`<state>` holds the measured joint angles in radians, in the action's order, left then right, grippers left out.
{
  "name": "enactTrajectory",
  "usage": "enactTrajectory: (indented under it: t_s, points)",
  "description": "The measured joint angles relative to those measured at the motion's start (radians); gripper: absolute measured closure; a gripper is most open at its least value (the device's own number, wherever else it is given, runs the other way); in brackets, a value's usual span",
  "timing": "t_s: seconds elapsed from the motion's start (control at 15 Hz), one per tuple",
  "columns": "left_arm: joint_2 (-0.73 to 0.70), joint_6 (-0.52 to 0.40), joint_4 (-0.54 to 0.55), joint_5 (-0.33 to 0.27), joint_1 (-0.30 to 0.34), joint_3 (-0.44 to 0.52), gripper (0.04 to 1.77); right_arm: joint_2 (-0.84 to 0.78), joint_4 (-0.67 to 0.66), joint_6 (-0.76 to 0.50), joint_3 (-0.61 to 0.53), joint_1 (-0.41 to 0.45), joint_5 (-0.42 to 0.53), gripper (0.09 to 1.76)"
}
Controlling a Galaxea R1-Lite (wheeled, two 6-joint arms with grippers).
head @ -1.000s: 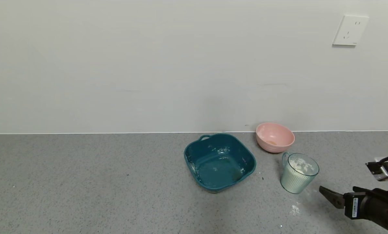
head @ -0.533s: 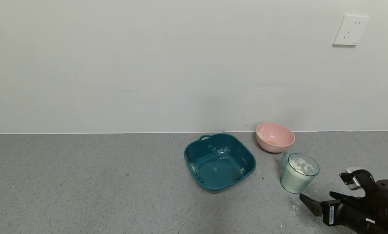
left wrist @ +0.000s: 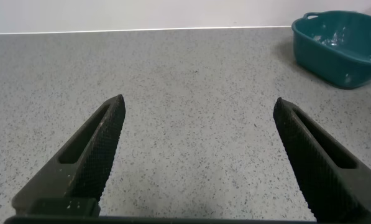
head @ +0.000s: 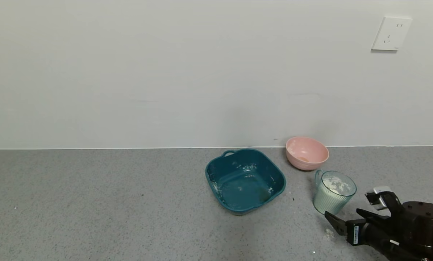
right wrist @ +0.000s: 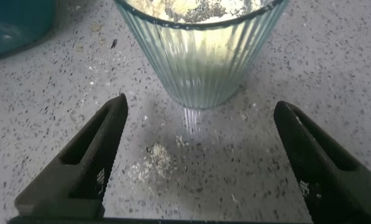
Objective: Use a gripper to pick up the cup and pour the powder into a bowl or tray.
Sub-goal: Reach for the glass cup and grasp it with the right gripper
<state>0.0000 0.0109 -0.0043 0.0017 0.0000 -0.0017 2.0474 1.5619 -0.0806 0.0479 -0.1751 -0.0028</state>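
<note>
Head view. The grey speckled bench (head: 93, 203) runs along a pale wall with a socket (head: 391, 33) at upper right. The teal basin (head: 245, 179) sits on the bench near the wall, its loop handle toward the wall, with white smears on its inner walls. Just beside it, to the robot's right and closer to the wall, stands the pink bowl (head: 307, 152). The cup (head: 333, 193) stands upright on the bench, nearer the robot than the pink bowl and to the right of the basin, apart from both; its handle faces the pink bowl, and powder (head: 334, 184) lies inside. The right claw (head: 346, 219) lies low over the bench just short of the cup, pointing at it, not touching. A small spill (head: 328, 235) of powder marks the bench beside the nearer finger.

Left wrist view. The left claw (left wrist: 197, 115) has its fingers spread wide over bare bench, holding nothing; the basin (left wrist: 340, 46) lies well apart from it.

Right wrist view. The right claw (right wrist: 199, 115) has its fingers spread wide, with the ribbed cup (right wrist: 201, 53) centred just ahead of the gap and not yet between the fingers. Powder (right wrist: 197, 7) shows at the cup's rim, and crumbs (right wrist: 157, 155) lie on the bench between the fingers.
</note>
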Motion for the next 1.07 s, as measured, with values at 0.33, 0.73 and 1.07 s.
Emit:
enactTrajectory:
  t_s: [0.33,0.73,1.07]
  points:
    - [0.000,0.000,0.000,0.000,0.000,0.000,0.09,0.040,0.000,0.003,0.060,0.003,0.001,0.14]
    - [0.000,0.000,0.000,0.000,0.000,0.000,0.09,0.065,-0.001,0.034,0.133,0.014,0.002,0.14]
    - [0.000,0.000,0.000,0.000,0.000,0.000,0.09,0.097,-0.001,0.036,0.189,0.018,0.003,0.14]
